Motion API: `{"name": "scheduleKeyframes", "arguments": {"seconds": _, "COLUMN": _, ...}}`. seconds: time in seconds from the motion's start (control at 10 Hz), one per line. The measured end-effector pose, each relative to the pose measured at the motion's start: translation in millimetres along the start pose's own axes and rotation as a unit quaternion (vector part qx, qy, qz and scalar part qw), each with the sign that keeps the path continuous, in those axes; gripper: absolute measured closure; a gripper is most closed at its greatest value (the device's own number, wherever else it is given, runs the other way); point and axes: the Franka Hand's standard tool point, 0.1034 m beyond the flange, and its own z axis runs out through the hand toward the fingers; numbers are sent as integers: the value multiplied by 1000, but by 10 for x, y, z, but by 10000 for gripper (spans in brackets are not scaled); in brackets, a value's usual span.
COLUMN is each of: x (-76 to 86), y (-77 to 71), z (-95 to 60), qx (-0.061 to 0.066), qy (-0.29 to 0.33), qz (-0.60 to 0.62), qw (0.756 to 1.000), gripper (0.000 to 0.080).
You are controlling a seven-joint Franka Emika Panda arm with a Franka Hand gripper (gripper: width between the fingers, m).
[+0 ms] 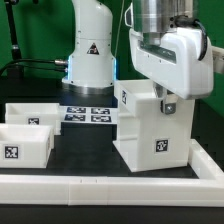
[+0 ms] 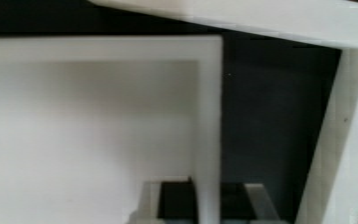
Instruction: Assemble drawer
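The two-finger gripper [image 1: 166, 102] is hanging over the top edge of the large white boxy plastic drawer housing [image 1: 140, 130], which is standing upright on the black table [image 1: 88, 145] toward the exterior view's right. In the blurred wrist view, dark fingers [image 2: 167, 200] are sitting apart on either side of a thin white wall [image 2: 208, 120]; they are squeezing it. Two smaller white open-top trays [image 1: 25, 150] [image 1: 32, 115] are lying well apart from the housing at the exterior view's left, the marker board [image 1: 88, 114] behind them and a long low white rail [image 1: 110, 185] in front.
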Motion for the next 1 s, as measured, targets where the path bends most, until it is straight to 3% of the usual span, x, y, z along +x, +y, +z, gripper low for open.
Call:
{"name": "scheduleKeyframes", "arguments": {"seconds": 0.2, "x": 41, "y": -221, "z": -2, "qx": 10, "qy": 0, "qz": 1, "qw": 1000, "gripper": 762}}
{"name": "scheduleKeyframes", "arguments": {"seconds": 0.4, "x": 16, "y": -338, "z": 9, "qx": 11, "qy": -1, "qz": 0, "qw": 1000, "gripper": 762}}
{"name": "scheduleKeyframes", "arguments": {"seconds": 1.0, "x": -22, "y": -368, "z": 14, "qx": 15, "qy": -1, "qz": 23, "qw": 1000, "gripper": 762}}
